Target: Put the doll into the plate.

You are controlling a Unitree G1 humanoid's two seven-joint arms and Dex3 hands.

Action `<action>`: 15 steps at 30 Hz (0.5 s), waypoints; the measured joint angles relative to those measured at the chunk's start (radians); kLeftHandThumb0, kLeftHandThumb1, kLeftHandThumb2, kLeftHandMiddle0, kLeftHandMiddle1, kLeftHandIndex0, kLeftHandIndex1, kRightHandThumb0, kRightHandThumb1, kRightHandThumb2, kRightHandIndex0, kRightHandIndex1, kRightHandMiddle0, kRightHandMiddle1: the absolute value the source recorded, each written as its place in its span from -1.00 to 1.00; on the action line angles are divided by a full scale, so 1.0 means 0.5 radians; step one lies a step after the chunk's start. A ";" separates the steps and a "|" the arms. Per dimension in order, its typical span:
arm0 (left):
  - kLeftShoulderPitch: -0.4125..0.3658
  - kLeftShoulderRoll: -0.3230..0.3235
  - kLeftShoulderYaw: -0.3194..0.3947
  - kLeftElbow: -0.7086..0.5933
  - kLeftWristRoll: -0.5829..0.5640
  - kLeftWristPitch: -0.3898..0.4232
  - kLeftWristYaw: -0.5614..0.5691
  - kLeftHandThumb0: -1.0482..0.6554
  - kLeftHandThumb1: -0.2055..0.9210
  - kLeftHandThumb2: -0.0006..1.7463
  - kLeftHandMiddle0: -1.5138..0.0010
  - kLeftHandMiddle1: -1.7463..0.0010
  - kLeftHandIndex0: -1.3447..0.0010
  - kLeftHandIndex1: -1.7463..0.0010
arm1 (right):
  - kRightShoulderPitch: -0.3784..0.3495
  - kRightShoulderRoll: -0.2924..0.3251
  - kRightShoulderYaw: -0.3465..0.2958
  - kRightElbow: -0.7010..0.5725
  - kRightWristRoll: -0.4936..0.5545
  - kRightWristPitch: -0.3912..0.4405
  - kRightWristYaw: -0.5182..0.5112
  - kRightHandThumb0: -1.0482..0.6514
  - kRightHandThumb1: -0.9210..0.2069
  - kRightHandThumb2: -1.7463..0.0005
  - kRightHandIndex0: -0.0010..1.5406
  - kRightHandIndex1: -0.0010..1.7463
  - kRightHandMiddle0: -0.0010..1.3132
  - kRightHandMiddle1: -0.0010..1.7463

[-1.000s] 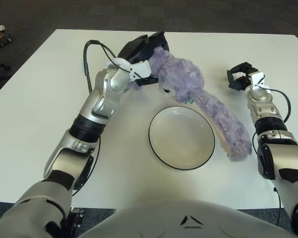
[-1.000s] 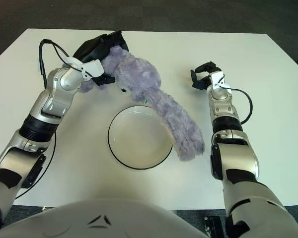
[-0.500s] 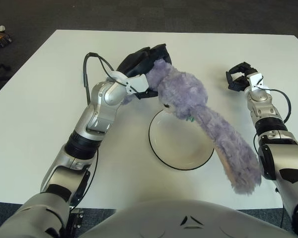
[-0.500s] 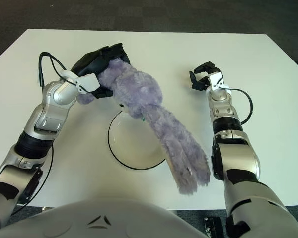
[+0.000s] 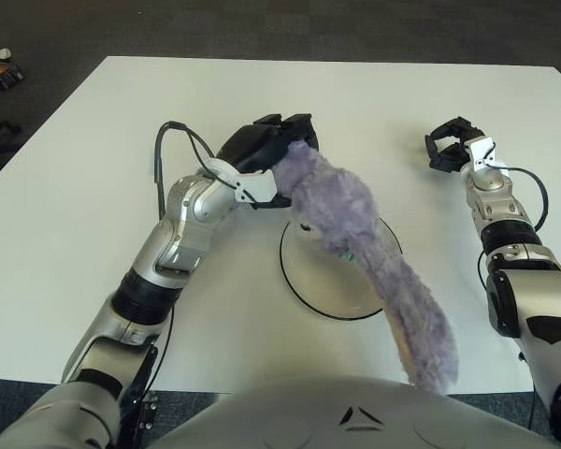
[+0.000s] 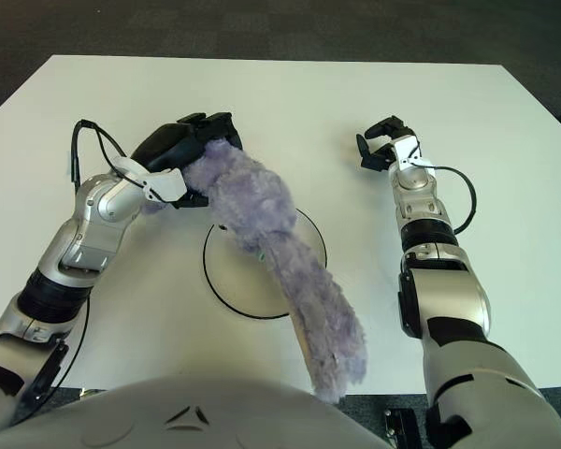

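The left hand point(image 5: 266, 150) reaches forward from a bent elbow, wrist turned inward, its black fingers curled tight around the upper end of the purple plush doll point(image 5: 355, 243). The doll is lifted clear of the white table point(image 5: 93, 187) at the grasped end and trails from the hand toward the robot's right and back toward its body as one long furry strip. Its middle crosses above the white plate point(image 5: 304, 281), which shows just below and to the right of the left hand; whether the fur touches the plate cannot be told. The doll's loose end reaches past the plate's near rim, close to the table's near edge and the robot's chest.

The right hand point(image 6: 381, 145) shows well to the right of the doll and plate, forearm stretched straight ahead, its fingers curled with nothing in them.

Bare tabletop lies all around both hands: wide beyond them toward the far edge, wide to the left of the left arm, and open between the plate and the right arm.
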State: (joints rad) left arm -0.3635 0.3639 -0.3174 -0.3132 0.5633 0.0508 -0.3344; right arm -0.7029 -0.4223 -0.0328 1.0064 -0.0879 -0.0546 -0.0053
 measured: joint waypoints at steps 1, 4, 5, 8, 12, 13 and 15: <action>0.013 -0.005 0.000 -0.002 0.000 -0.020 0.015 0.22 -0.21 0.51 0.10 -1.00 0.11 -0.68 | 0.001 -0.001 0.001 0.001 0.000 -0.004 0.001 0.23 -0.34 -0.20 -0.56 1.00 -0.51 1.00; 0.047 -0.029 0.000 -0.007 -0.023 -0.073 0.028 0.22 -0.21 0.51 0.11 -1.00 0.10 -0.67 | 0.002 -0.003 0.010 0.004 -0.004 -0.019 0.002 0.23 -0.35 -0.20 -0.56 1.00 -0.52 1.00; 0.057 -0.036 -0.001 -0.008 -0.038 -0.087 0.027 0.22 -0.21 0.51 0.11 -1.00 0.10 -0.67 | 0.002 -0.003 0.015 0.005 -0.007 -0.025 0.002 0.23 -0.35 -0.20 -0.56 1.00 -0.52 1.00; 0.075 -0.053 -0.002 -0.011 -0.084 -0.108 0.020 0.22 -0.16 0.48 0.13 -1.00 0.14 -0.68 | 0.001 -0.004 0.030 0.006 -0.010 -0.032 0.002 0.23 -0.37 -0.18 -0.58 1.00 -0.53 1.00; 0.084 -0.068 -0.003 -0.016 -0.119 -0.118 0.003 0.22 -0.10 0.45 0.17 -1.00 0.20 -0.72 | 0.000 -0.005 0.046 0.006 -0.015 -0.036 0.004 0.23 -0.40 -0.16 -0.59 1.00 -0.55 1.00; 0.088 -0.069 -0.003 -0.019 -0.129 -0.120 -0.002 0.22 -0.08 0.44 0.18 -1.00 0.22 -0.73 | -0.001 -0.005 0.050 0.006 -0.015 -0.036 0.005 0.23 -0.40 -0.15 -0.59 1.00 -0.55 1.00; 0.098 -0.069 -0.006 -0.024 -0.138 -0.126 -0.010 0.22 -0.05 0.42 0.20 -1.00 0.25 -0.75 | -0.002 -0.006 0.056 0.006 -0.015 -0.036 0.008 0.23 -0.41 -0.15 -0.60 1.00 -0.55 1.00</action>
State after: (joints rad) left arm -0.3145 0.3296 -0.3206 -0.3253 0.4945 -0.0122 -0.3394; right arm -0.7040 -0.4251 -0.0047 1.0093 -0.0956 -0.0725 -0.0014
